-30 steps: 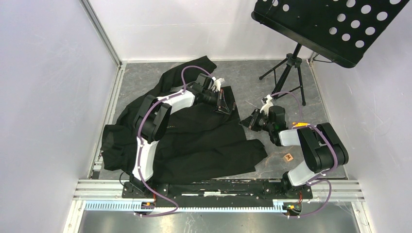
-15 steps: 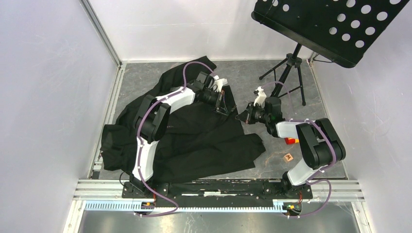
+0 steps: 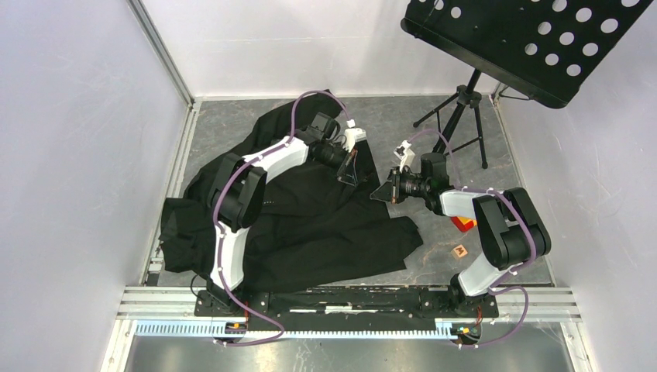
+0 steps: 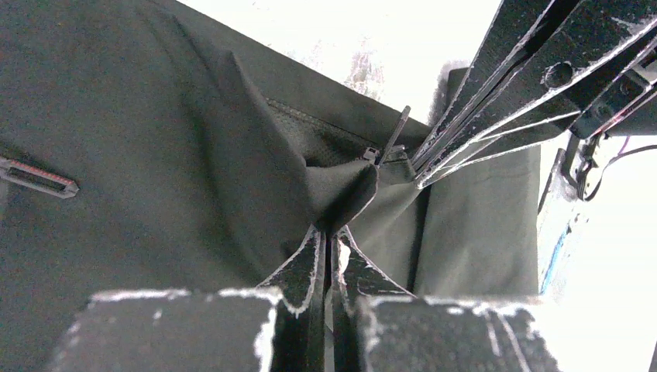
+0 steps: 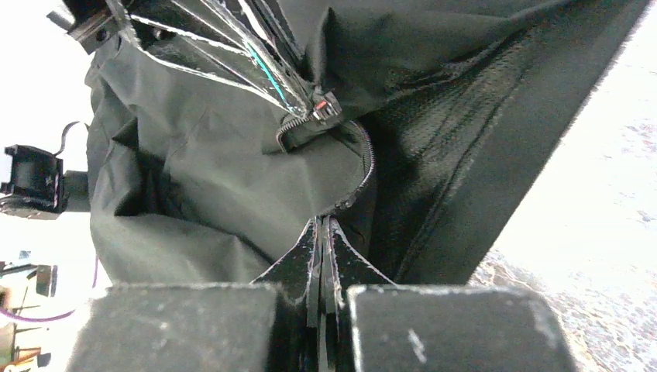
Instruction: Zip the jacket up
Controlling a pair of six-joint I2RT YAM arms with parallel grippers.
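Note:
The black jacket [image 3: 310, 225] lies crumpled over the left and middle of the floor. My left gripper [image 3: 349, 177] is at its far right edge, shut on a raised fold of the jacket [image 4: 155, 155]; the left gripper [image 4: 331, 232] pinches that fold just below the zipper slider [image 4: 380, 153]. My right gripper [image 3: 377, 194] is close beside it, shut on the jacket [image 5: 194, 178] edge. In the right wrist view the right gripper [image 5: 321, 225] grips next to the curved zipper teeth [image 5: 366, 159]. Each wrist view shows the other arm's fingers [image 4: 496, 93] [image 5: 209, 46] reaching in from above.
A black perforated music stand [image 3: 527, 39] on a tripod [image 3: 457, 108] stands at the back right. A small wooden block [image 3: 461, 252] and a red-orange object [image 3: 463, 225] lie by the right arm. White walls enclose the floor on three sides.
My right gripper has moved slightly left toward the left gripper and is shut on the jacket's edge. The left gripper has shifted slightly, still holding its fold.

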